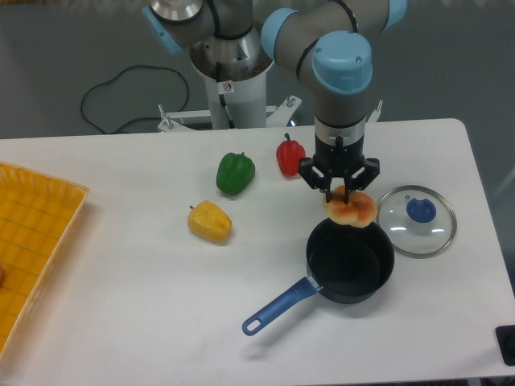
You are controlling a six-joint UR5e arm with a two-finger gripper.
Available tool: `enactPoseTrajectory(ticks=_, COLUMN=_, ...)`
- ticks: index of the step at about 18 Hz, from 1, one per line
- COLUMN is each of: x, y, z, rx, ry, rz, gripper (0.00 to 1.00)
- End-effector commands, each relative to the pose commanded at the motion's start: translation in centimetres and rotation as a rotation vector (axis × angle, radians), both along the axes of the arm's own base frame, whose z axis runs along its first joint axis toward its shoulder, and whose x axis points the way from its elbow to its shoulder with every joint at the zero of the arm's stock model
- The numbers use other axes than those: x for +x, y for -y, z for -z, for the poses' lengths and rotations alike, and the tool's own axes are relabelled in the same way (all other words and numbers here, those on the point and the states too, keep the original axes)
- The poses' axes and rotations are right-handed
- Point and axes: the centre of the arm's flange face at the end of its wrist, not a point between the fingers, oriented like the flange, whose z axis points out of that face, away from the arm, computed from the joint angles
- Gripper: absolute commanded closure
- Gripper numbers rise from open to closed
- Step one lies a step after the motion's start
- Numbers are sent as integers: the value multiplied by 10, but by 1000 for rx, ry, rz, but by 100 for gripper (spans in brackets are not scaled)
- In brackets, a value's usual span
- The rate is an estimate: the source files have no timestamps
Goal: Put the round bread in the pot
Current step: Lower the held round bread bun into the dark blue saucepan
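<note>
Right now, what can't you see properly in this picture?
- Gripper fingertips: hidden behind the round bread, so how they grip it is unclear.
- Whether the bread touches the pot rim: one camera view can't tell.
- Yellow tray: cut off by the left edge, with a small reddish thing there too cropped to name.
- Dark object at the bottom right corner: cut off.

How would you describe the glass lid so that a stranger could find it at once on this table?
Start at the dark pot with the long blue handle, near the front right of the white table. Just to its right, the glass lid lies flat on the table. It is the only see-through thing, with a metal rim and a blue knob in the middle.
</note>
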Motion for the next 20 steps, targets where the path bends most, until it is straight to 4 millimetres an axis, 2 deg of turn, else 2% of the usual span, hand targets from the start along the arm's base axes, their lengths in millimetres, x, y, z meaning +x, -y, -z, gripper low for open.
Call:
enactPoseTrajectory(ticks=7, x=-21, y=-10, z=-1, rx=6, ry=-13, rz=-5, gripper=64)
enactPoseTrajectory(ticks=10, x=-30, y=-15, z=14, rx=0, ry=1, rz=-3, gripper=64)
enactPoseTrajectory(ticks=14, x=-45, y=-24, z=20, rx=-2, ry=3, rz=-6, gripper=64)
enactPoseTrajectory(ticks=20, x=-50, y=-28, z=22, rx=-1, ry=0, rz=-2, gripper=64)
